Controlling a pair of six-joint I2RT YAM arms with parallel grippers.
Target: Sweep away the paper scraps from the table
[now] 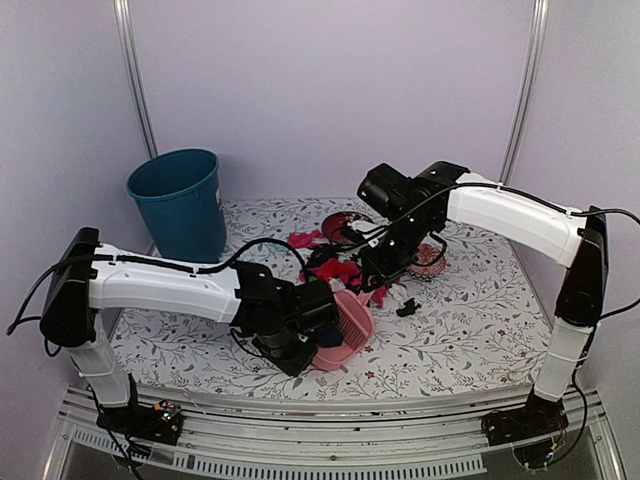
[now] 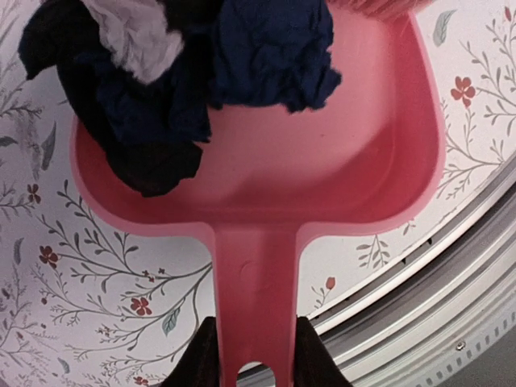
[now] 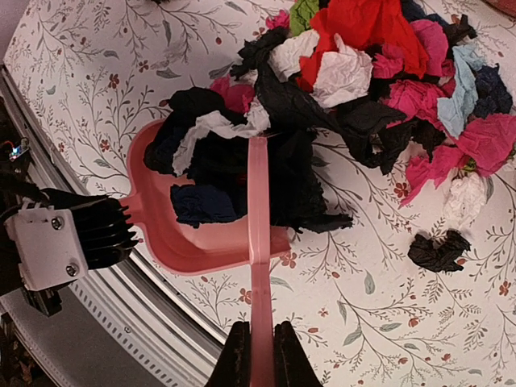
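Flowered worktop (image 3: pixel 387 322) carries a heap of paper scraps (image 3: pixel 379 89), some lying in a pink dustpan (image 3: pixel 193 246). Left fingers (image 2: pixel 197 363) clamp the dustpan's handle. Right fingers (image 3: pixel 236 363) pinch a thin pink brush (image 3: pixel 258 322) reaching into the heap.

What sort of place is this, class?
Probably a robot lab booth, not a home: left arm and right arm bolted at one table, plain walls, staged scraps, dustpan, brush and bin.
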